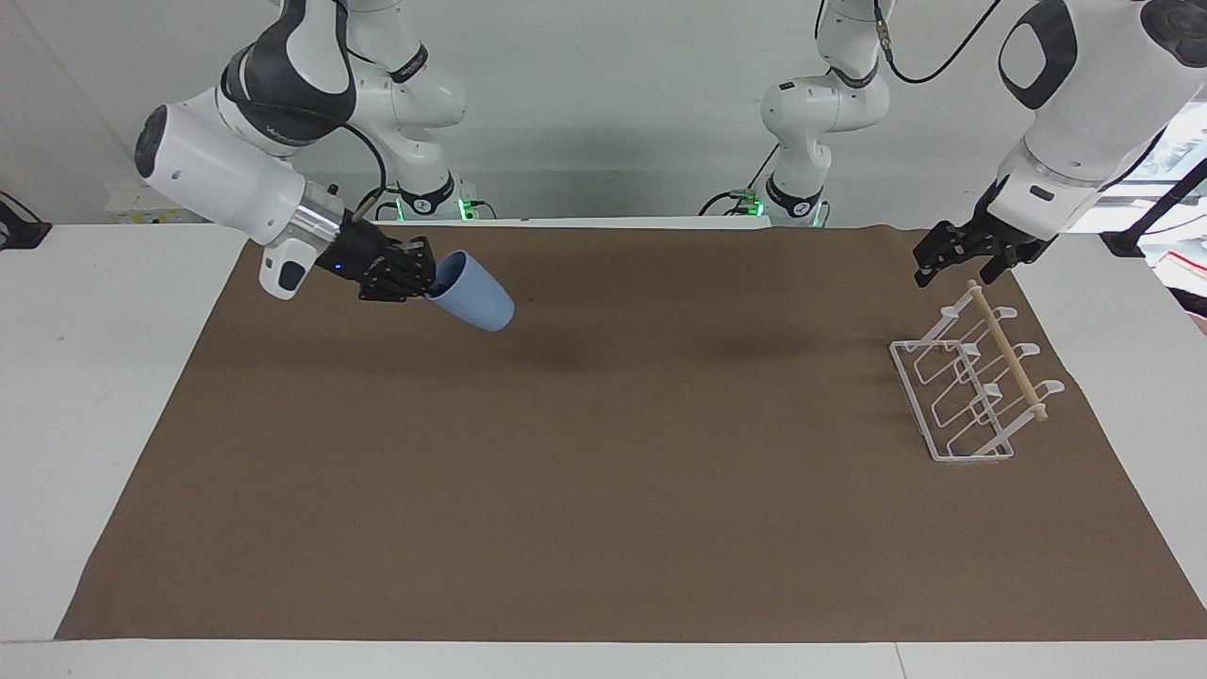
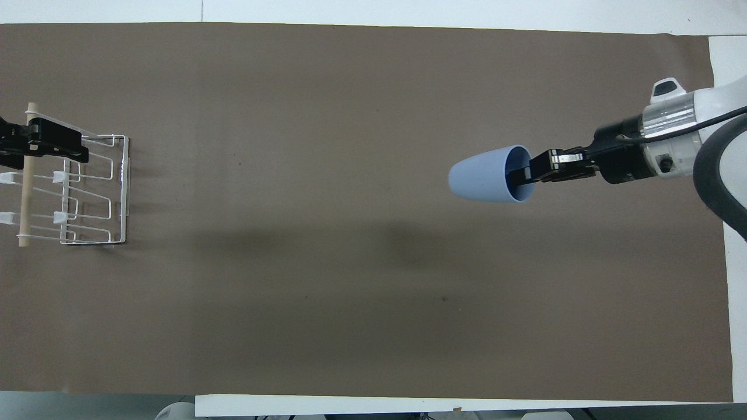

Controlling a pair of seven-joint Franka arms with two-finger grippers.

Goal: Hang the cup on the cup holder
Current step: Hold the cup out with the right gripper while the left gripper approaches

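Observation:
The light blue cup (image 1: 476,300) (image 2: 484,175) hangs in the air, tipped on its side with its base pointing toward the left arm's end of the table. My right gripper (image 1: 429,273) (image 2: 525,174) is shut on its rim, one finger inside the mouth. The white wire cup holder (image 1: 962,351) (image 2: 124,192) with its wooden rod (image 1: 1009,354) (image 2: 25,192) stands on the mat at the left arm's end. My left gripper (image 1: 954,266) (image 2: 70,150) hovers open over the rod, holding nothing.
A brown mat (image 1: 603,471) (image 2: 327,303) covers most of the white table (image 1: 85,396). The cup's shadow falls on the mat below it. Nothing else lies between the cup and the holder.

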